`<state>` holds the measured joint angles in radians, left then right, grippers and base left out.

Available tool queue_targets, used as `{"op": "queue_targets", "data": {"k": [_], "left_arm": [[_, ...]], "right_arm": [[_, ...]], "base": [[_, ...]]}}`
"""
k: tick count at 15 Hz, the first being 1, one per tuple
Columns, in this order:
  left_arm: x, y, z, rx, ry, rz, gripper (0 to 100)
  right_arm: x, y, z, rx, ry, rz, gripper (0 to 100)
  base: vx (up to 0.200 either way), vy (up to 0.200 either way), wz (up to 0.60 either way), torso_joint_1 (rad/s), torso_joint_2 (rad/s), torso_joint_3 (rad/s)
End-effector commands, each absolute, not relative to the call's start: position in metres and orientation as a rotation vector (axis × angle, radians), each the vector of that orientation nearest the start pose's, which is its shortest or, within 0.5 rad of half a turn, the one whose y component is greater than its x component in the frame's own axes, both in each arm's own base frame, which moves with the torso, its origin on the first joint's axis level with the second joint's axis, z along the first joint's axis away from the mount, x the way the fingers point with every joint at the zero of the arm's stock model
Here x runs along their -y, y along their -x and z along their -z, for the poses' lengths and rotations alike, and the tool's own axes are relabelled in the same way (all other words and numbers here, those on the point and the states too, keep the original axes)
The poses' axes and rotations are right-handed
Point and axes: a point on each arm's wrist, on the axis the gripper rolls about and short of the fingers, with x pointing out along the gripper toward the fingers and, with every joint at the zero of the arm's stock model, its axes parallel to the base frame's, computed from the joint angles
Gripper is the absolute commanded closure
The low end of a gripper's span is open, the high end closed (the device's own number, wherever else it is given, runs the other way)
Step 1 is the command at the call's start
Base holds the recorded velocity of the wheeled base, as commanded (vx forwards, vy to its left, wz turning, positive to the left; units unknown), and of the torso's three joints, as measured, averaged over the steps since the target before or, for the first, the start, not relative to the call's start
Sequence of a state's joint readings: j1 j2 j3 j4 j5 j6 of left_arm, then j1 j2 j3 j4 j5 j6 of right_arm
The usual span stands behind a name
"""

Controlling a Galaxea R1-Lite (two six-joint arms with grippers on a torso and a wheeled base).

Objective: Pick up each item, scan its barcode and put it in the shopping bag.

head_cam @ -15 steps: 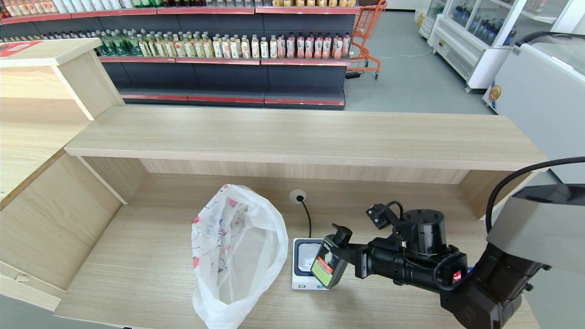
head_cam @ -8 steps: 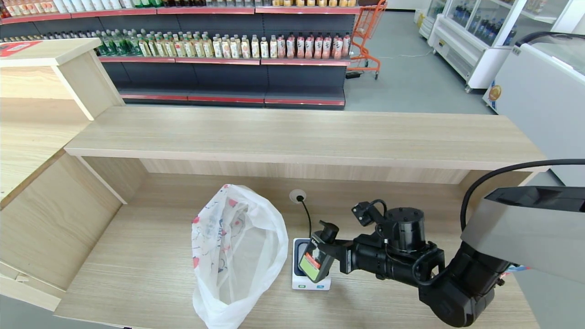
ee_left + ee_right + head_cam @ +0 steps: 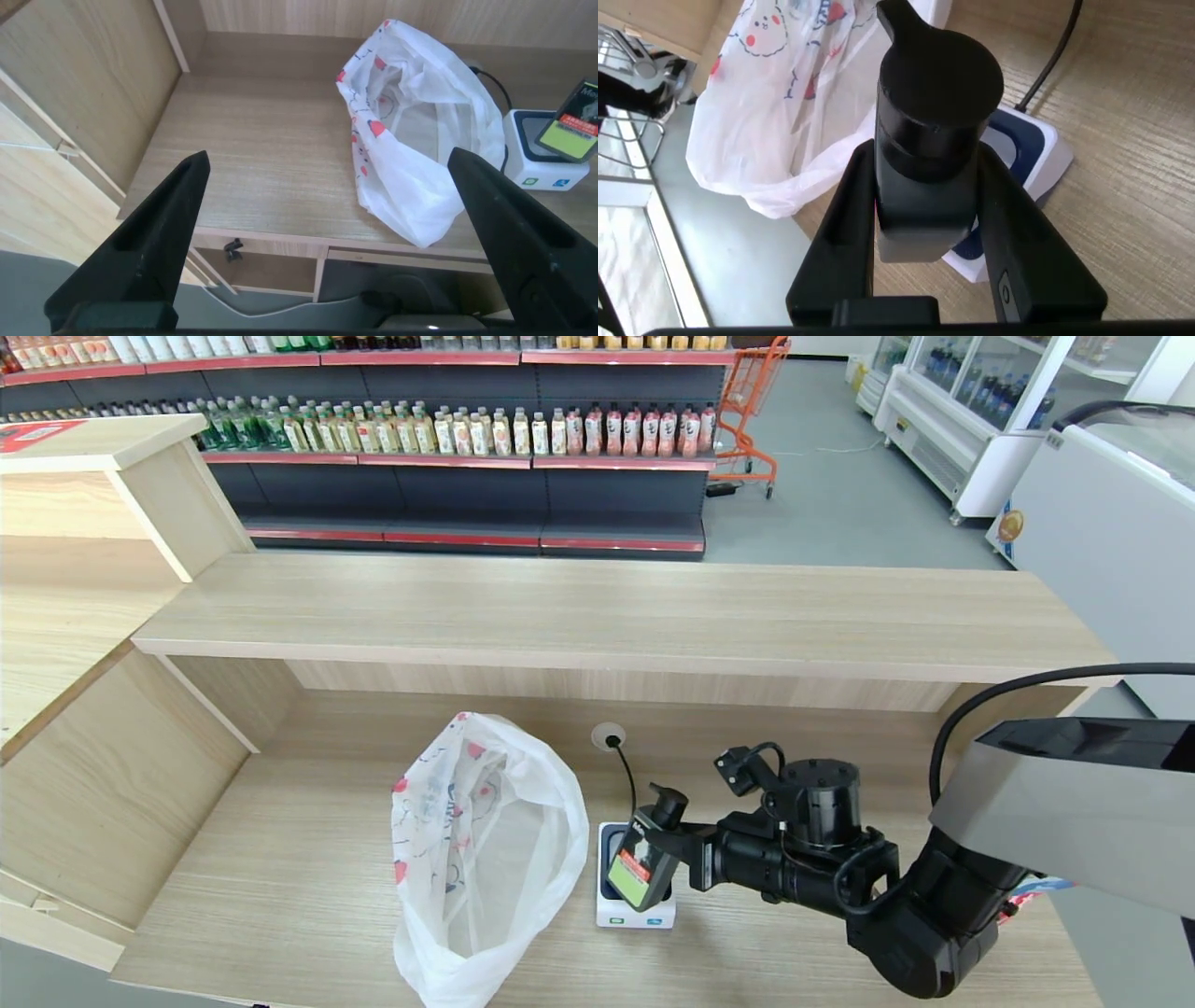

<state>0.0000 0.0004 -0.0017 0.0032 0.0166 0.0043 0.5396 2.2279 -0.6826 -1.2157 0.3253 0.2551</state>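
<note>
Gaping left end effector [image 3: 332, 187]: spread wide, nothing in it, hanging off the near edge of the surface [image 3: 280, 877].
Right end effector [image 3: 653, 847]: clamped on the black-capped bottle [image 3: 642, 875], held tilted right over the scanner [image 3: 635, 918]. Can't tell if they touch.
Barcode: can't spot it anywhere. If it isn't facing the window, I'd guess no read.
Scanner window: mostly covered by the bottle.
Shopping bag [image 3: 485, 840]: at 9 o'clock of the scanner with a slumped mouth, so a drop might catch the rim.
Cable [image 3: 627, 775]: runs off to 12 o'clock, so a low swing could snag it.

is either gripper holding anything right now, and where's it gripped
The right gripper clamps a black-capped bottle by the sides of its body, below the cap. The left gripper holds nothing.
</note>
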Motion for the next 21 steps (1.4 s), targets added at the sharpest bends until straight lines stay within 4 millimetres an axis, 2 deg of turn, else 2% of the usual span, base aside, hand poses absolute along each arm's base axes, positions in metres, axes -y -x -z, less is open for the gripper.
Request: {"op": "queue_targets", "data": {"k": [1,3,4,5,7,8,10,13,21], "left_arm": [[0.0,0.023,-0.076,-0.002,-0.005,-0.017,0],[0.0,0.023,-0.076,-0.002,-0.005,-0.017,0],[0.0,0.023,-0.076,-0.002,-0.005,-0.017,0],[0.0,0.023,-0.076,-0.002,-0.005,-0.017,0],[0.0,0.023,-0.076,-0.002,-0.005,-0.017,0],[0.0,0.023,-0.076,-0.002,-0.005,-0.017,0],[0.0,0.023,-0.076,-0.002,-0.005,-0.017,0],[0.0,0.023,-0.076,-0.002,-0.006,-0.017,0],[0.0,0.023,-0.076,-0.002,-0.008,-0.017,0]], "right_arm": [[-0.189,-0.304,-0.047,-0.402,-0.205,-0.807,100],[-0.185,-0.301,-0.071,-0.323,-0.207,-0.754,100],[-0.181,-0.296,-0.093,-0.259,-0.212,-0.725,100],[-0.174,-0.294,-0.106,-0.223,-0.207,-0.713,100],[-0.161,-0.285,-0.117,-0.168,-0.119,-0.701,100],[-0.148,-0.277,-0.114,-0.156,-0.022,-0.678,100],[-0.137,-0.269,-0.105,-0.136,0.088,-0.6,100],[-0.135,-0.265,-0.104,-0.088,0.096,-0.525,100],[-0.134,-0.255,-0.101,-0.103,0.093,-0.542,100]], "base": [[0.0,0.0,0.0,0.0,0.0,0.0],[0.0,0.0,0.0,0.0,0.0,0.0],[0.0,0.0,0.0,0.0,0.0,0.0],[0.0,0.0,0.0,0.0,0.0,0.0],[0.0,0.0,0.0,0.0,0.0,0.0],[0.0,0.0,0.0,0.0,0.0,0.0],[0.0,0.0,0.0,0.0,0.0,0.0],[0.0,0.0,0.0,0.0,0.0,0.0],[0.0,0.0,0.0,0.0,0.0,0.0]]}}
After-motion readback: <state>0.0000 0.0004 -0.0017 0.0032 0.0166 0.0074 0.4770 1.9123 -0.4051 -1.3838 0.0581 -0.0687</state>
